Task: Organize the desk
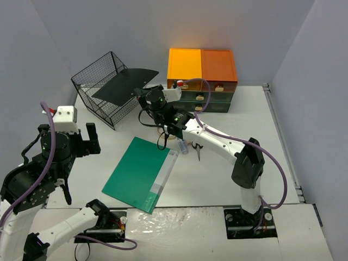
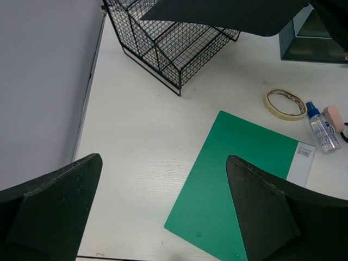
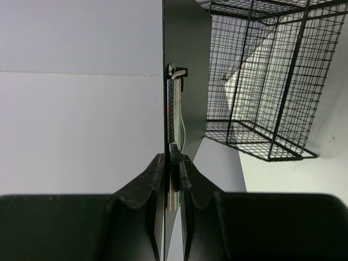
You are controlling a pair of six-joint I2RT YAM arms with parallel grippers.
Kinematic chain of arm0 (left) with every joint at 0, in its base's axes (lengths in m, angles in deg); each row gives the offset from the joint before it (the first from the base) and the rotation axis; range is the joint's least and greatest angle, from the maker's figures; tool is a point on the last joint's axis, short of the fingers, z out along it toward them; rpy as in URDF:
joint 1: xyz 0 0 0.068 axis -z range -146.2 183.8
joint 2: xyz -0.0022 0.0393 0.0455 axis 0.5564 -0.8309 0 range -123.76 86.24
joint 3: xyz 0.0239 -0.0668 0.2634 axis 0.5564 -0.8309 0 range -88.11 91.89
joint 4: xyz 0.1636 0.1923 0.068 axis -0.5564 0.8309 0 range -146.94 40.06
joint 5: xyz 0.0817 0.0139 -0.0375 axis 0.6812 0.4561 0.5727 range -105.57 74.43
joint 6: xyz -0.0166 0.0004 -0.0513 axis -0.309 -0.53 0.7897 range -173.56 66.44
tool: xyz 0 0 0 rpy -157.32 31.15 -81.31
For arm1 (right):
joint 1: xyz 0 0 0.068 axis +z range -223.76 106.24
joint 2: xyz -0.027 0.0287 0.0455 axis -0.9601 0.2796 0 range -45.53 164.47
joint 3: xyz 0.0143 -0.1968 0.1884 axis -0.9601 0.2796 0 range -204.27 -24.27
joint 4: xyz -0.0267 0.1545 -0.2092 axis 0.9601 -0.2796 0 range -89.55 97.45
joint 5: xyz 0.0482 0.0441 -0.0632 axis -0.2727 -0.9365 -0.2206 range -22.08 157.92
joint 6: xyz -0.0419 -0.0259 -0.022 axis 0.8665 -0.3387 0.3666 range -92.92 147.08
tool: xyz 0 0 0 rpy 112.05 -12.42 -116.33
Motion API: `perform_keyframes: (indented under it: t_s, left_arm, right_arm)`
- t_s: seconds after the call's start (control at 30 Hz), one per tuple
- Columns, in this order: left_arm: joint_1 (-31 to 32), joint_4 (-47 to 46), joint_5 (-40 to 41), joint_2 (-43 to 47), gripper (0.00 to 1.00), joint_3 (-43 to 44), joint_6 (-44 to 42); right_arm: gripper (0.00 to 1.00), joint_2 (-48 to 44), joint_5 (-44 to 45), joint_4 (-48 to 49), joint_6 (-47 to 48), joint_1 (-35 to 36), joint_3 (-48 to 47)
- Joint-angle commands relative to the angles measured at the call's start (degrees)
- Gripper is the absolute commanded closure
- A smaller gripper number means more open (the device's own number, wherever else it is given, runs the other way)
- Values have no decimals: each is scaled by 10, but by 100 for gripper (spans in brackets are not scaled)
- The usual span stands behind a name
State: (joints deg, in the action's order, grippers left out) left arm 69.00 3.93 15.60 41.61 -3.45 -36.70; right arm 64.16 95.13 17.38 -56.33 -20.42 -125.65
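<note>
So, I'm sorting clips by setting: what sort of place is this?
Probably a robot lab's mock office desk: a flat white matte tabletop boxed by pale grey-blue walls, two bolted robot arms, plus a black wire-mesh basket and flat green plastic folder.

Desk (image 1: 255, 119) plain matte white, walls (image 1: 163, 27) pale grey-blue. Wire basket (image 1: 98, 81) at 10 o'clock: black grid mesh. Sheet (image 1: 122, 82) on it solid black. Drawer unit (image 1: 185, 65) at 12: top amber L, deeper orange R, fronts dk green. Folder (image 1: 138, 173) at 7: bright green w/ pale strip. Tape roll (image 2: 284, 103) beige. Bottle (image 2: 322, 130) clear, blue cap.
</note>
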Motion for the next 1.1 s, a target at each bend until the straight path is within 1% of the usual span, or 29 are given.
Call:
perform_keyframes:
  t_s: [0.0,0.73,0.9,1.07]
  left_arm:
    - [3,-8,13,-3,3,32,0]
    - [3,-11,3,-3,3,34,4]
    - [3,-13,-17,0,3,17,14]
    - [3,-28,-61,7,3,-26,15]
  right_arm:
    - [100,1,38,28,-31,3,-43]
    - [100,107,35,10,-27,-6,-151]
    - [100,131,29,10,-21,-9,-181]
    - [100,148,20,6,-19,-14,-205]
